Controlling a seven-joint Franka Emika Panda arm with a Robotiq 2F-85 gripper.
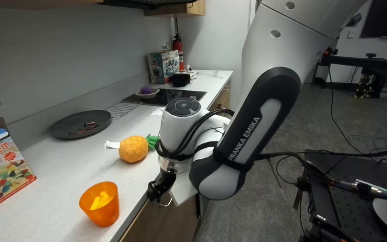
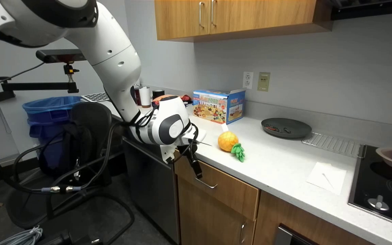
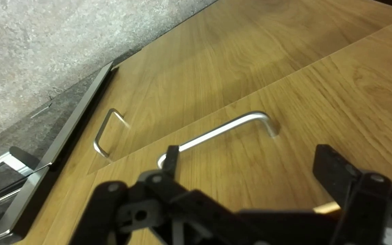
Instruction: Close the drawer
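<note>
The drawer (image 2: 231, 190) has a wooden front under the counter. A pale top edge shows just beyond the counter edge in an exterior view, so it looks slightly out. Its metal handle (image 2: 206, 184) also shows in the wrist view (image 3: 223, 130) and, partly hidden, in an exterior view (image 1: 166, 203). My gripper (image 3: 248, 149) is open, with nothing between its fingers, pointing down at the drawer front. In the wrist view one finger overlaps one end of the handle; I cannot tell whether they touch. The gripper also shows in both exterior views (image 1: 155, 193) (image 2: 197, 172).
On the counter (image 2: 274, 166) are a pineapple toy (image 1: 133, 149), an orange cup (image 1: 101, 205), a dark pan (image 2: 286, 128) and a food-set box (image 2: 218, 105). A cabinet door (image 2: 213, 217) is below the drawer. A dark appliance (image 2: 151, 183) is beside it.
</note>
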